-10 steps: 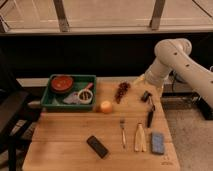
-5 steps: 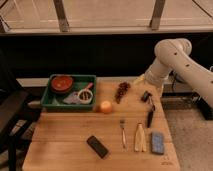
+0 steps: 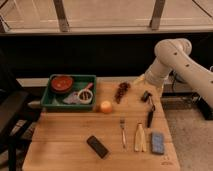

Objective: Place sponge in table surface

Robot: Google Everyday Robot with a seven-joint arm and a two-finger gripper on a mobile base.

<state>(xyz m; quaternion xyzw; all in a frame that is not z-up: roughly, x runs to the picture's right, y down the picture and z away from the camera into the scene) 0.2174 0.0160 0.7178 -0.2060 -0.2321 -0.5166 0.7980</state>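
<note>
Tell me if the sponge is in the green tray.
No, the sponge lies on the table at the picture's lower right, while the gripper hangs over the table farther back.

One table (image 3: 65,150) — on it one green tray (image 3: 50,102), one red bowl (image 3: 61,83), one fork (image 3: 122,132), one sponge (image 3: 158,142), one black block (image 3: 97,146), one orange ball (image 3: 105,106) — and one gripper (image 3: 149,120) above the table's right side.

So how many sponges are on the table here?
1. The sponge lies flat at the front-right corner of the table surface, beside the pale yellow item. The gripper hangs farther back by the right edge, apart from it.
</note>
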